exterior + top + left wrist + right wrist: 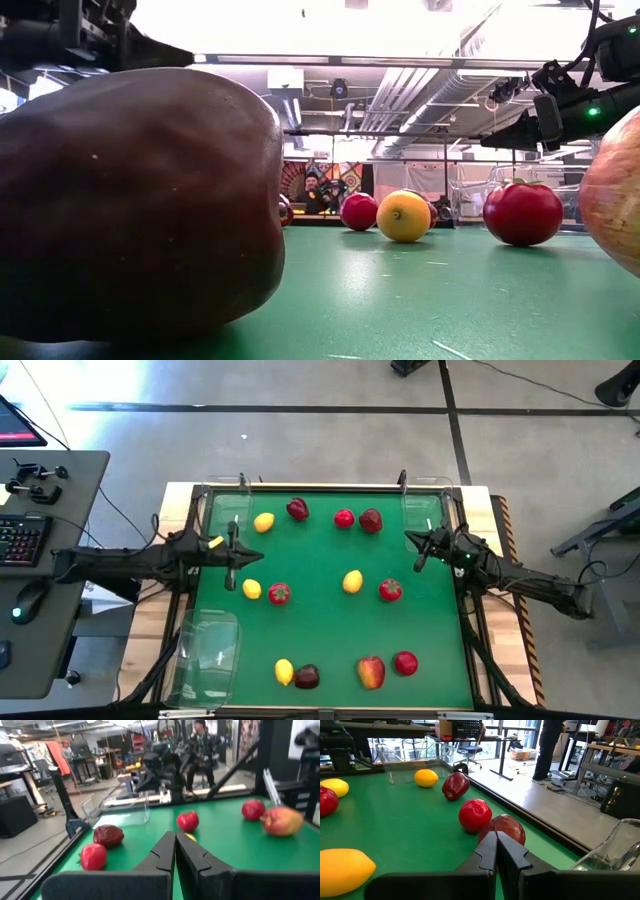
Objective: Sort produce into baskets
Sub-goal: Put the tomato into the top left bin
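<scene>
High view: three baskets (205, 650) hold nothing.

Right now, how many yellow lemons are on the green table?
4. One lemon lies at the far left, one at mid left beside a red fruit, one at the centre, and one at the near edge touching a dark apple. None seems hidden.
</scene>
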